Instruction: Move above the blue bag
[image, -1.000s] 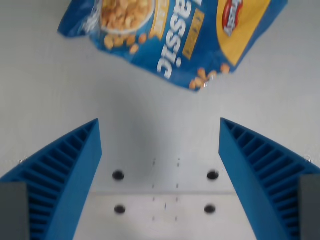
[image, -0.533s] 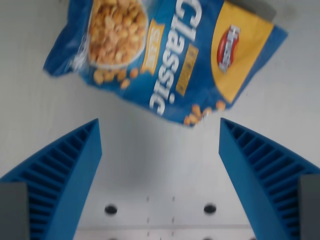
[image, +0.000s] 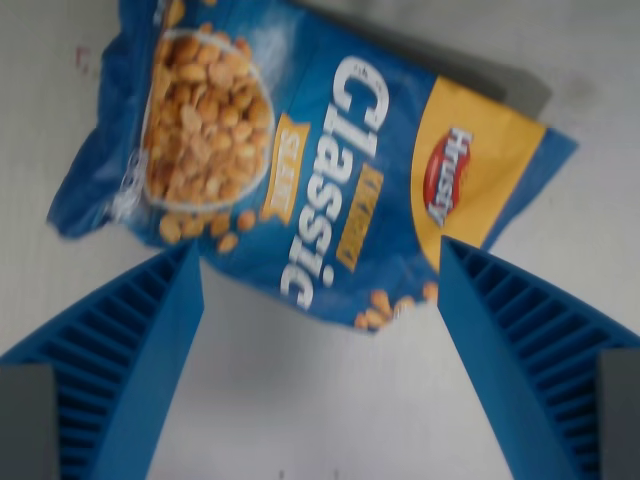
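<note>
The blue bag (image: 300, 160) lies flat on the white table, filling the upper half of the wrist view. It is a snack bag with "Classic" lettering, a picture of nuts at the wrist view's left and a yellow corner with a red logo at the wrist view's right. My gripper (image: 320, 255) is open and empty. Its two blue ribbed fingers (image: 130, 350) stand wide apart at the lower left and lower right, with the bag's lower edge lying between their tips. The bag's top edge runs out of view.
The white table surface (image: 320, 410) shows between the fingers below the bag. A grey shadow band (image: 490, 75) lies along the bag's upper right side.
The camera has moved toward the bag: the bag has slid down in the view and now reaches between the fingertips. The table's screw holes have left the view. The fingers stay open.
</note>
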